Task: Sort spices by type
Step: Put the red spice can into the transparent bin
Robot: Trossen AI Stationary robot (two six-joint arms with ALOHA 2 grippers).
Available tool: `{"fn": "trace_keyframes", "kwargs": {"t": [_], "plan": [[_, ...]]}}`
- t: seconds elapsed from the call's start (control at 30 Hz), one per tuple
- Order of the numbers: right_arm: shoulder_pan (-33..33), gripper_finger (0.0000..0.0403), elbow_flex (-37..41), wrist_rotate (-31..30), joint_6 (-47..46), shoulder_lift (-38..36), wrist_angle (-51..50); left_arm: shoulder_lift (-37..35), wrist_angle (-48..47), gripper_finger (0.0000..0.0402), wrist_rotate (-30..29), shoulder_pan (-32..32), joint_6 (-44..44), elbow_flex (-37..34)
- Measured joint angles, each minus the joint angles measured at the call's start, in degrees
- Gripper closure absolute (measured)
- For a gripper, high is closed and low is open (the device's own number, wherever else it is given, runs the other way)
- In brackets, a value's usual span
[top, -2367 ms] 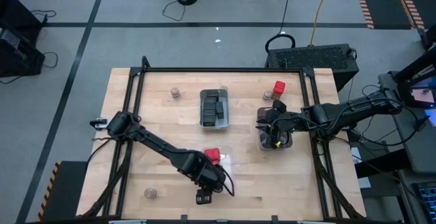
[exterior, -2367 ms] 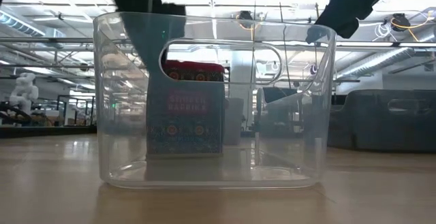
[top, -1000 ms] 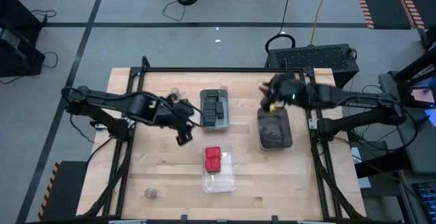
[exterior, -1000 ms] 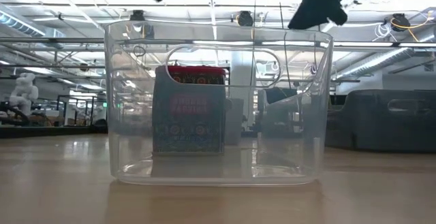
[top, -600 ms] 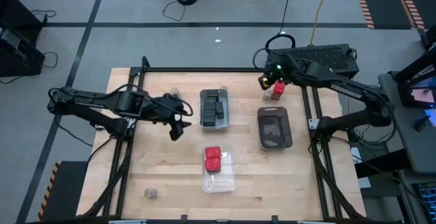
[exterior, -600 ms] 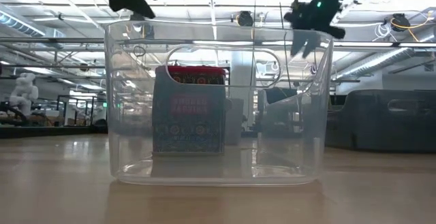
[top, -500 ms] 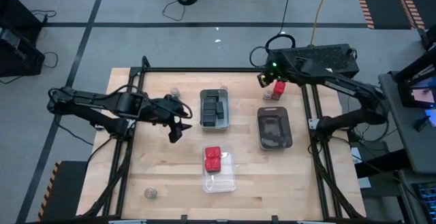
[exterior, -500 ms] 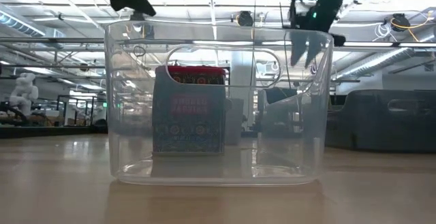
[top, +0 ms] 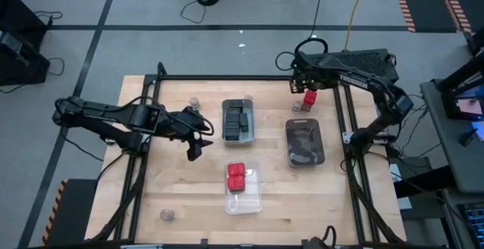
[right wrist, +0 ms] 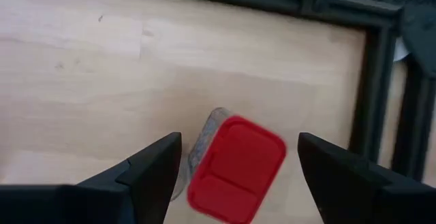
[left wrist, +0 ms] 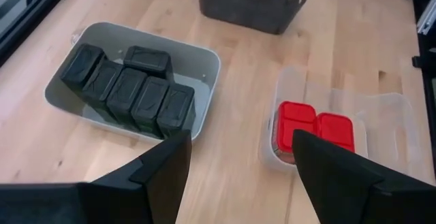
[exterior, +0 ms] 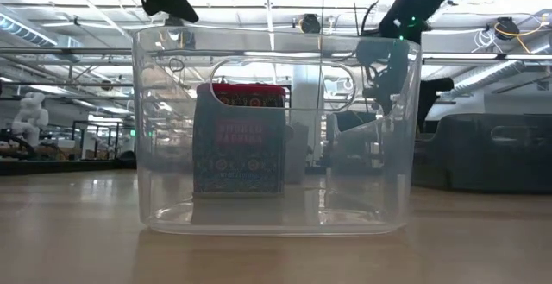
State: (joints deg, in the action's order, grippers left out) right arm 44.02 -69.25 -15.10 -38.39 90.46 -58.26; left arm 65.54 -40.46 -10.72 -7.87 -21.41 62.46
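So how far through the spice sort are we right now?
Done: six black blocks sit in the clear tray, two red blocks in the near tray. In hand: the right gripper, open, hovers over the loose red block at the far right. Left: that block plus round jars on the table; the dark tray looks empty. The left gripper is open mid-table.

Pale wooden table [top: 166, 181] is showing a smooth grain. Clear plastic tray [exterior: 272, 129] is gleaming glossy, while black blocks [left wrist: 129, 91] are looking matt.
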Motion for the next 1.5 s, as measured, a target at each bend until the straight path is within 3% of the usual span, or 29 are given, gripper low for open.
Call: {"fn": "trace_keyframes", "kwargs": {"t": [0.4, 1.5], "plan": [[1.2, 0.0126, 0.7, 4.7, -6.0, 3.2, -1.9, 0.0, 2.7, 0.0142, 0.0, -2.4, 0.9, 0.0], [0.9, 0.0126, 3.2, 3.3, -7.0, 1.9, -4.3, 0.0, 2.5, 0.0142, -0.2, -4.5, 0.9, 0.0]]}}
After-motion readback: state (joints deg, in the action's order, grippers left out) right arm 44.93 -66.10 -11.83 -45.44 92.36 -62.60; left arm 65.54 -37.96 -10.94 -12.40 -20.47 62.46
